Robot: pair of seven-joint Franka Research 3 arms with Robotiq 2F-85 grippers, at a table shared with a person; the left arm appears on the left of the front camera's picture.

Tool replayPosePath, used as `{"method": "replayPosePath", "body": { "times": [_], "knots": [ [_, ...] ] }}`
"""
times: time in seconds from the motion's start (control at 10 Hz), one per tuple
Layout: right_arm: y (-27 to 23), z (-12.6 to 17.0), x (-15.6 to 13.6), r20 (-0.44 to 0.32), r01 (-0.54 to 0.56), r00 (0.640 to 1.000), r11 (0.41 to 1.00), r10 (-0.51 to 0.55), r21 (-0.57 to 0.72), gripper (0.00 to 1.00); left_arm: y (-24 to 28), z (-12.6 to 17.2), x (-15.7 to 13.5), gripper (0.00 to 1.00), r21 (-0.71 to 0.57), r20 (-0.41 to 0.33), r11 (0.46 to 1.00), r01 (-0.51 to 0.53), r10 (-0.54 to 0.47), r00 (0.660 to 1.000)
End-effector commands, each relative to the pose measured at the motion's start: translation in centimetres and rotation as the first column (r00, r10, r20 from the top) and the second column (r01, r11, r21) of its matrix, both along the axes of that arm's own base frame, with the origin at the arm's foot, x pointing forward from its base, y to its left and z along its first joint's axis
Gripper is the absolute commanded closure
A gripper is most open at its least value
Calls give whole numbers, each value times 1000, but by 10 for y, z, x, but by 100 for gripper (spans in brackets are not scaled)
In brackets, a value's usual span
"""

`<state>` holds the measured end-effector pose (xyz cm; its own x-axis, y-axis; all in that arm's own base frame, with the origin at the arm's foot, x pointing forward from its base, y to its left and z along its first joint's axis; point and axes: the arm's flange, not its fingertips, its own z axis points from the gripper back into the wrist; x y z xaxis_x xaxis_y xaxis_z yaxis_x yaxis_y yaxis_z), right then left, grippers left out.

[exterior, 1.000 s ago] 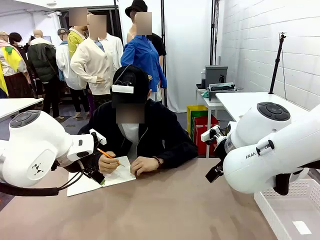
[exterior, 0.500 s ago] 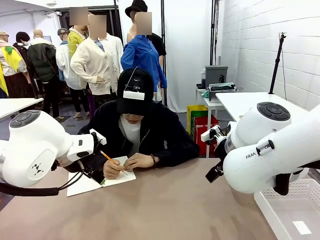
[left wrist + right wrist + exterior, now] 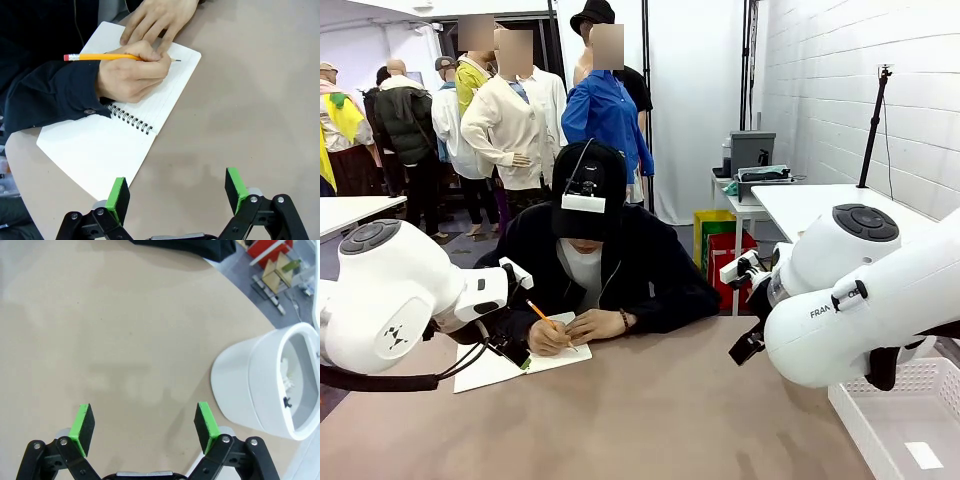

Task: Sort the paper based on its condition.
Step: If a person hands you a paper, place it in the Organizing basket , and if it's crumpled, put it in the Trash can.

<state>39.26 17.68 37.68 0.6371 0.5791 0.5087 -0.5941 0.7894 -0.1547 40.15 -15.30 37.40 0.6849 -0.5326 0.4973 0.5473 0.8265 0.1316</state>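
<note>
- Bench (image 3: 670, 420) seen from the front: a person sits at the far side, bent over an open spiral-bound notebook (image 3: 490, 368) and writing in it with a pencil (image 3: 541, 312). The left arm (image 3: 390, 300) hangs just beside the notebook. The right arm (image 3: 860, 310) comes in from the right. At the bench's right near corner stands a white mesh basket (image 3: 880, 420). One small flat white slip (image 3: 925, 455) lies on its floor.
- Left wrist view: the left gripper (image 3: 175, 187) hovers over bare bench at the notebook's near edge, its fingers spread wide and holding nothing. One green pad is over the corner of the blank page and the other over the bench. The person's writing hand (image 3: 132, 72) presses the pencil tip to the lined page. The other hand (image 3: 157, 20) rests flat on the page's far edge.
- Right wrist view: the right gripper (image 3: 145, 422) hangs above bare bench, its fingers also spread wide and holding nothing. On the bench near its edge stands a round white bin (image 3: 245, 375). A small white lumpy piece, which looks like the paper (image 3: 289, 376), lies inside the bin against its wall. It is too small to be sure.
</note>
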Motion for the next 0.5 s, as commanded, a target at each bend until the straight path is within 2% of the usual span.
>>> {"method": "replayPosePath", "body": {
  "times": [0.0, 0.2, 0.4],
  "knots": [
    [42, 13, 0, -65, -67, 996, 997, 69, 36, 0, 2, 28, -6, 0, -50, -48, 998, 31, -34, 998],
    [77, 28, -7, -130, -104, 986, 994, 106, 17, 0, -3, 54, -15, 0, -80, -112, 996, 35, -44, 993],
    [102, 52, -11, -126, -131, 983, 991, 135, 39, 0, -3, 86, -35, 0, -75, -89, 994, 83, -89, 992]
  ]
}}
